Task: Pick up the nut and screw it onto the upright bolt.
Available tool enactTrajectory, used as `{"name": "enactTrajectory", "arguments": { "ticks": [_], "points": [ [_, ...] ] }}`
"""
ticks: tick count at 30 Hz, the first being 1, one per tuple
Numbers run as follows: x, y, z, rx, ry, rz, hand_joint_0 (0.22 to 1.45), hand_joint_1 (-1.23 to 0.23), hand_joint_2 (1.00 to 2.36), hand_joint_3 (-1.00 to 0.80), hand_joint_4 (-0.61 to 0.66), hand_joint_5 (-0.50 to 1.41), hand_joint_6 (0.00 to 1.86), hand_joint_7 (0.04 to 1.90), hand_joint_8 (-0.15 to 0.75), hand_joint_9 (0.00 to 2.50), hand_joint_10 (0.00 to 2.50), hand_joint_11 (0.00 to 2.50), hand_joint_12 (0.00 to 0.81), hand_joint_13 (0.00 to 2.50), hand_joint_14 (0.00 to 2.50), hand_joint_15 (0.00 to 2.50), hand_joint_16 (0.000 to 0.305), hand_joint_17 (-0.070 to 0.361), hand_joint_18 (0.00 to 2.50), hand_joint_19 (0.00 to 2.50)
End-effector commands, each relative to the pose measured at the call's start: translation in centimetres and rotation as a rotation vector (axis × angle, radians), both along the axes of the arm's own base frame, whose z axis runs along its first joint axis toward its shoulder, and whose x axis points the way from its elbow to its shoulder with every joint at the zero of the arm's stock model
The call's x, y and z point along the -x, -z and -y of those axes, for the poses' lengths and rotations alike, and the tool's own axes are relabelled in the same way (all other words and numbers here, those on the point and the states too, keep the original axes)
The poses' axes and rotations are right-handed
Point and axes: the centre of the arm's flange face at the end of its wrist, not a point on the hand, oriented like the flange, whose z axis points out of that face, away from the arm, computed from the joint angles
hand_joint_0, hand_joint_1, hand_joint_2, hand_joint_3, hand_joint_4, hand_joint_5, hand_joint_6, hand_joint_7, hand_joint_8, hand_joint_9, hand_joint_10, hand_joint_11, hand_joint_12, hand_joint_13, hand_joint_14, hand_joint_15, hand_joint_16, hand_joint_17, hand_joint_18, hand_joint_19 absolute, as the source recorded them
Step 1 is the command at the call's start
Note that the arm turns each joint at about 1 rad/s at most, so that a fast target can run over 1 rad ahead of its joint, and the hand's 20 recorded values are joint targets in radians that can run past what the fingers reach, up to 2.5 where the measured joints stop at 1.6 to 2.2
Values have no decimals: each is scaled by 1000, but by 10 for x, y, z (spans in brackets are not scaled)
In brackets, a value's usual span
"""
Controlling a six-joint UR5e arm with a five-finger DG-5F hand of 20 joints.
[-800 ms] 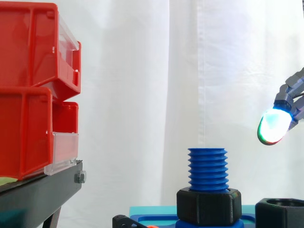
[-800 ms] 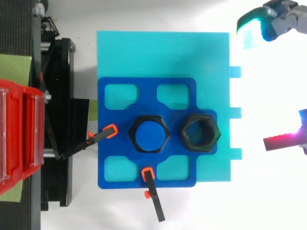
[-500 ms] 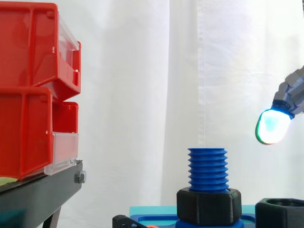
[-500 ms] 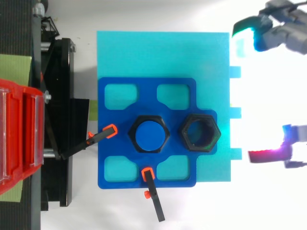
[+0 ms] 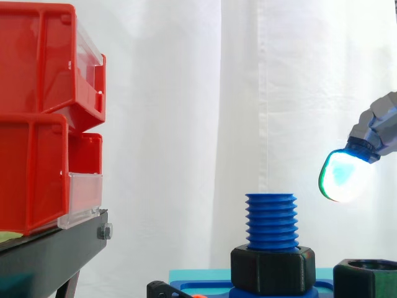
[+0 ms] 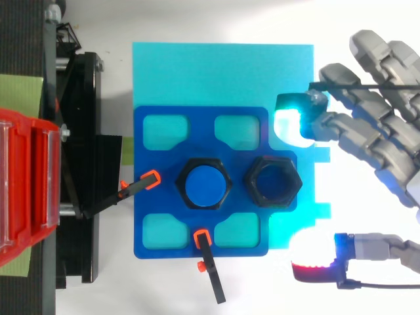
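Bolt [image 5: 271,220]: blue plastic, matt, with a ridged thread. Nut [image 6: 273,182]: black plastic, dull finish. Base plate [image 6: 147,190]: smooth blue plastic, on a satin cyan sheet [image 6: 223,72]. Bins [image 5: 37,118]: glossy red plastic (fronts of clear plastic). Curtain [image 5: 205,93]: white cloth, matt, creased. Hand [image 6: 374,125]: grey matt shells.

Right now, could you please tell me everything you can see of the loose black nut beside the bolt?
The loose nut is black, hexagonal and plastic-looking, with a round open bore. It lies flat, bore upward, on the dark blue plate, to the right of the upright blue bolt in the top view and apart from it. Nothing grips it: the open hand hovers beside it without touching.
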Motion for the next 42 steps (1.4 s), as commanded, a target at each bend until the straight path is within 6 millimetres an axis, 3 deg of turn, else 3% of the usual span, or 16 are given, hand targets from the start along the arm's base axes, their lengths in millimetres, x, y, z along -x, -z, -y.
{"name": "enactTrajectory", "arguments": {
  "ticks": [1,5,31,34,42],
  "points": [
    [-4,18,-10,21,16,-15,326,-617,1000,-500,194,-300,502,718,284,84,1,0,417,39,0,0,61,136,0,0],
    [-5,39,-15,16,39,-30,330,-606,1000,-500,195,-300,502,718,285,92,0,0,415,42,0,0,60,136,0,0],
    [-11,53,-12,36,-20,-64,345,-595,1000,-500,204,-296,502,733,286,112,0,0,404,80,0,0,58,130,0,0],
    [-12,53,-11,37,-25,-65,347,-652,1000,-500,229,-278,502,697,308,214,0,0,414,181,0,0,59,132,61,0],
    [-12,53,-5,40,-22,-72,408,-639,1000,-500,250,-250,502,832,296,283,0,0,381,241,0,0,51,115,122,0]
  ]
}}
